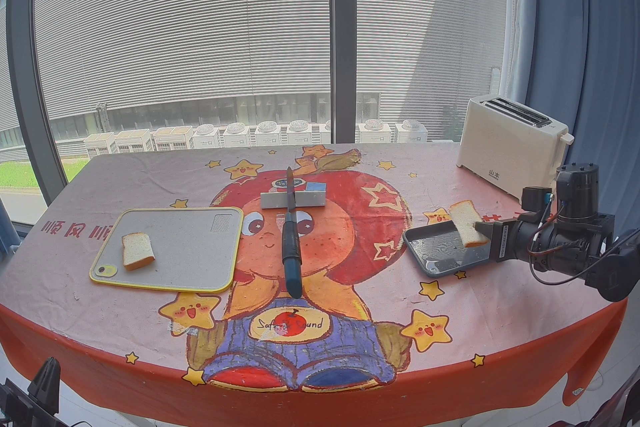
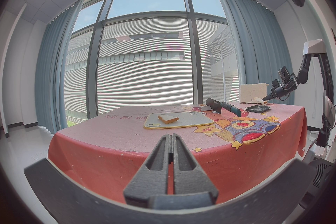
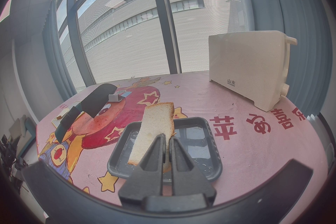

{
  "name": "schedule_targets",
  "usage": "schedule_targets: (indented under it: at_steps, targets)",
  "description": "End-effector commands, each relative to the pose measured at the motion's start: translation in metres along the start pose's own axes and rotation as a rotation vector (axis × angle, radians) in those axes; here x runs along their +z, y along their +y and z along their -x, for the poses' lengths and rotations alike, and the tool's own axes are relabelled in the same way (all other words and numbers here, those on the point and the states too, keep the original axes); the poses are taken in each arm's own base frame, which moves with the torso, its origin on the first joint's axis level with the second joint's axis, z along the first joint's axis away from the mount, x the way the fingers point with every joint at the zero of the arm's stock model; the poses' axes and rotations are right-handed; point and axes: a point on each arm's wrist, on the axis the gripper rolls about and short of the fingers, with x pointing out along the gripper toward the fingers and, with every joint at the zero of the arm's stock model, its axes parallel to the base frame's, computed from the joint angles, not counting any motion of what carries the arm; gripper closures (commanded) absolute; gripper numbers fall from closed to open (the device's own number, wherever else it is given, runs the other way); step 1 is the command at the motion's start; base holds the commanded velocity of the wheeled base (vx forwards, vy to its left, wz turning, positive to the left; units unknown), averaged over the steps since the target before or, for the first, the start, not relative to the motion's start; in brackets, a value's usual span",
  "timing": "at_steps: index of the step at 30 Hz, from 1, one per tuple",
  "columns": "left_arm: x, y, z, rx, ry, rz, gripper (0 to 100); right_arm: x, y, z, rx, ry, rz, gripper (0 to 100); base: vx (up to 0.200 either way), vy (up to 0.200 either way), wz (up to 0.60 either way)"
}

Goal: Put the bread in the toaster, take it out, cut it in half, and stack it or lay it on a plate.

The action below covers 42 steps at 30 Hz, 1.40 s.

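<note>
Fingers (image 2: 140, 188) of the left gripper (image 2: 170, 137) were pressed together on nothing, low in the left wrist frame; the right gripper (image 3: 167, 137) pinched a tilted bread slice (image 3: 155, 126) over the black tray (image 3: 214, 161), right of centre in the head frame; a knife (image 1: 291, 235) lay mid-frame; a second slice (image 1: 138, 249) sat on the cutting board (image 1: 193, 248) at left; the toaster (image 1: 510, 141) stood upper right.

Your cream rectangular toaster (image 1: 510, 145) looks like matt, faintly speckled plastic. Your dark rectangular tray (image 1: 433, 251) is glossy, with bright reflections on its floor. The pale bread slice (image 1: 468, 223) above it is porous and soft-crumbed. You'll see the pink printed tablecloth (image 1: 467, 315) is smooth cloth, and the grey cutting board (image 1: 187, 248) is matt.
</note>
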Motion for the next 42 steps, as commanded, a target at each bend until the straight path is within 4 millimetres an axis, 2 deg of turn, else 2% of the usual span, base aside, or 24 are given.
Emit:
schedule_targets:
  at_steps: [1,31,32,42]
  targets:
    - [-0.005,0.000,0.000,0.000,0.000,0.000,100,-0.002,0.001,-0.002,0.001,0.011,0.002,100,0.000,0.000,0.00]
    - [-0.005,0.000,0.000,0.000,0.000,0.000,100,-0.013,-0.001,-0.016,-0.013,0.062,0.007,100,0.000,0.000,0.00]
    - [-0.005,0.000,0.000,0.000,0.000,0.000,100,-0.012,-0.001,-0.017,-0.011,0.054,0.005,0,0.000,0.000,0.00]
    - [-0.005,0.000,0.000,0.000,0.000,0.000,100,-0.009,0.001,-0.015,0.009,-0.010,0.000,0,0.000,0.000,0.00]
